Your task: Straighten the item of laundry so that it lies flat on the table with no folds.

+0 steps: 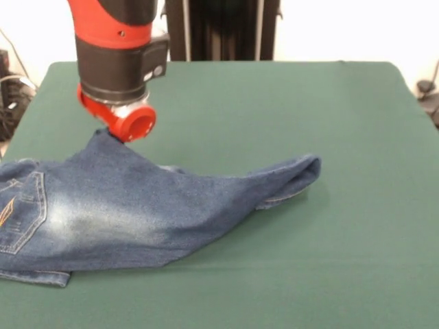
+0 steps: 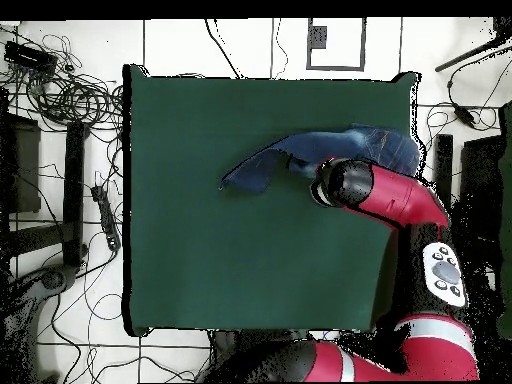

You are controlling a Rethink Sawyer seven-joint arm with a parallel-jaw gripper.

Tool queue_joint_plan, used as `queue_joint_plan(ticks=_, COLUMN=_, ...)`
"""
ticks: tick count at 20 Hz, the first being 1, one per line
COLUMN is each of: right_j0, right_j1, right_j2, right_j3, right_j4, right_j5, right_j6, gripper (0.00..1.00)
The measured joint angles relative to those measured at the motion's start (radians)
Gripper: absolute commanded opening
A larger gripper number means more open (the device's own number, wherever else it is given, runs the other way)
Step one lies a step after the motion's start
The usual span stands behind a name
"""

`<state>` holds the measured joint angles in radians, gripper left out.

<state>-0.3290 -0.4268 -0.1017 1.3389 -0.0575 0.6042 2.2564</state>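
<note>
Mid-straightening: jeans point(image 1: 137, 212) tented at 10 o'clock beneath gripper point(image 1: 122, 137), probably pinched; grip state indeterminable. Next: draw peak outward, flatten on table point(image 1: 288, 103).

- The jeans point(image 1: 130, 212) lie on the desk point(image 1: 288, 274), toward the front view's left edge, waistband end leftmost.
- One leg stretches right toward the desk's middle, its end folded back on itself.
- The arm point(image 1: 120, 48) comes down behind the jeans, its tool point(image 1: 123, 137) right at a raised peak of cloth.
- In the overhead view, cables point(image 2: 70, 100) lie on the floor left of the desk.
</note>
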Motion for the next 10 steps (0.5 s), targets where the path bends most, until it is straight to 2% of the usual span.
queue_joint_plan(ticks=1, right_j0=0.006, right_j1=-0.015, right_j2=0.0, right_j3=0.0, right_j4=0.019, right_j5=0.06, right_j6=0.0, gripper=0.0)
queue_joint_plan(ticks=4, right_j0=0.015, right_j1=-0.034, right_j2=0.0, right_j3=0.002, right_j4=0.048, right_j5=0.122, right_j6=0.0, gripper=0.0)
queue_joint_plan(ticks=10, right_j0=0.026, right_j1=-0.06, right_j2=0.0, right_j3=0.003, right_j4=0.091, right_j5=0.162, right_j6=0.0, gripper=0.0)
